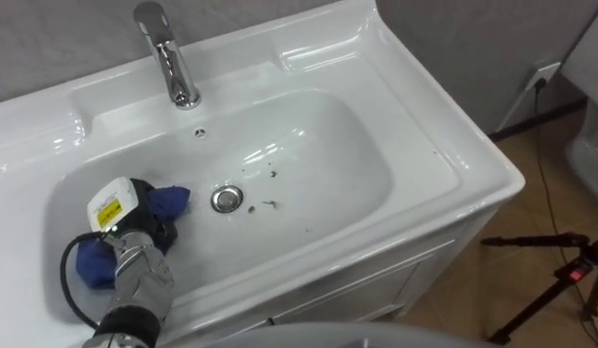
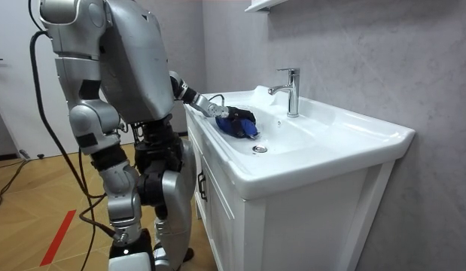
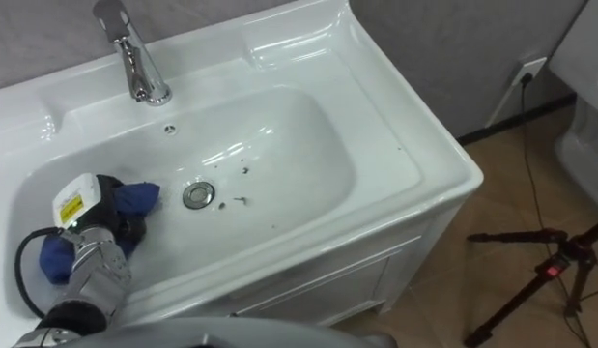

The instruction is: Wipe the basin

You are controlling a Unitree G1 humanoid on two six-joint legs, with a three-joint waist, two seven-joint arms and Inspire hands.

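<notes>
The robot stands close against the front of a white vanity cabinet [image 2: 217, 218], and its left arm reaches over the front edge and down into the basin [image 1: 453, 164]. The left robot hand [image 1: 142, 228] lies on a crumpled blue cloth [image 1: 170, 202] on the basin floor, at the robot's left end of the bowl. Only the back of the robot hand shows from above, so whether it clutches the cloth or merely presses on it cannot be told. The cloth spreads out on both sides of the robot hand, and its right tip lies just beside the metal drain [image 1: 226, 198] without covering it. A few small dark specks [image 1: 270, 203] sit on the white surface to the right of the drain, with more a little farther up the bowl. Beyond them a small overflow hole [image 1: 199, 132] shows in the back wall of the bowl, and above it a chrome faucet [image 1: 173, 60] stands upright on the rear ledge against the grey wall. Off to the robot's right, on the wooden floor, stands a black tripod [image 1: 559, 280].
</notes>
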